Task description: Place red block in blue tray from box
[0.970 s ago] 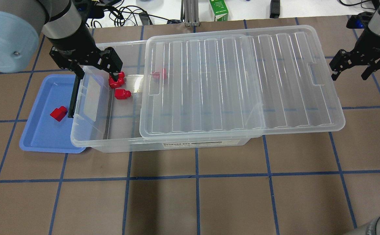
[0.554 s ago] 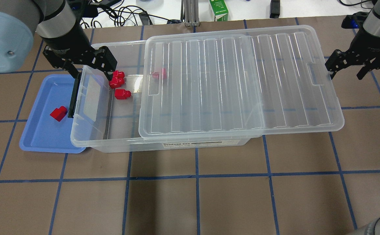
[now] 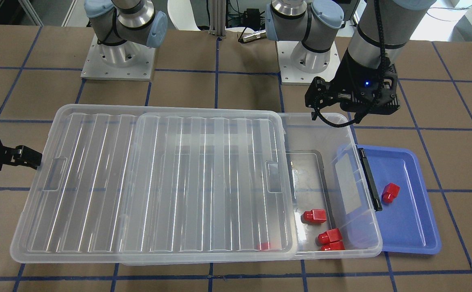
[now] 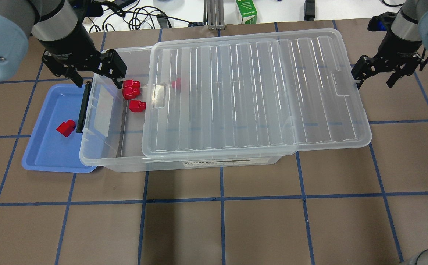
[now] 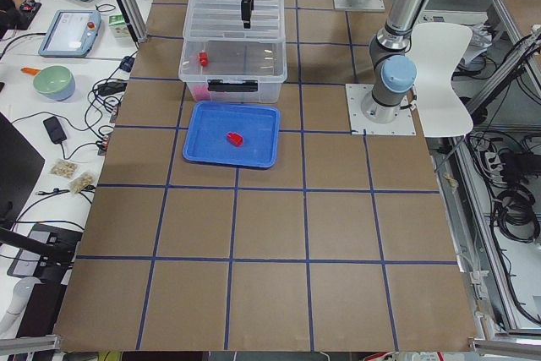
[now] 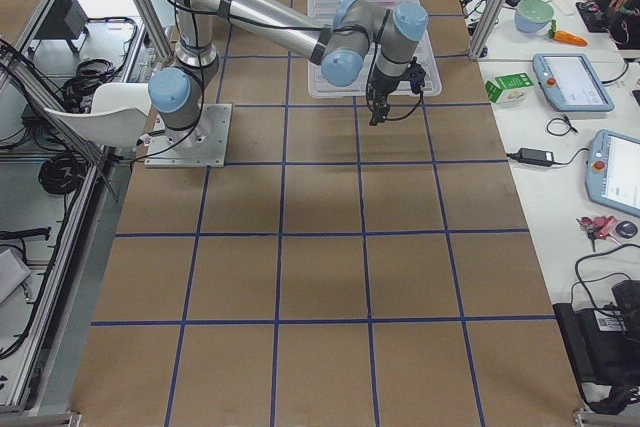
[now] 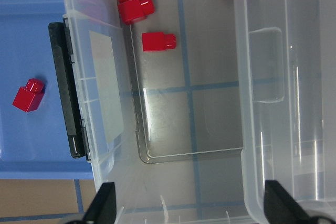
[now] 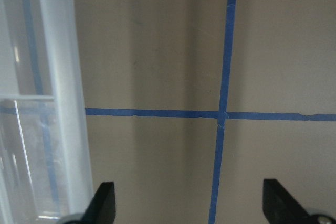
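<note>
Well, the left gripper (image 4: 97,75) hangs with its jaws spread wide and nothing between them, above the uncovered end of the box (image 4: 100,161). On the box floor beneath, two red blocks (image 4: 130,89) sit pressed together. A third block (image 4: 137,106) lies a little apart from them. A fourth block (image 4: 176,83) shows faintly through the ribbed lid (image 4: 254,92), which covers most of the box and juts out past its other end. The black latch (image 4: 83,106) runs along the open end, whose rim overhangs the edge of the blue tray (image 4: 48,151). One red block (image 4: 66,128) lies in the tray, near the latch, touched by nothing. Over at the lid's overhanging end, the right gripper (image 4: 375,75) is likewise parted and empty, hanging just beside the lid's rim above the brown table (image 4: 221,228).
</note>
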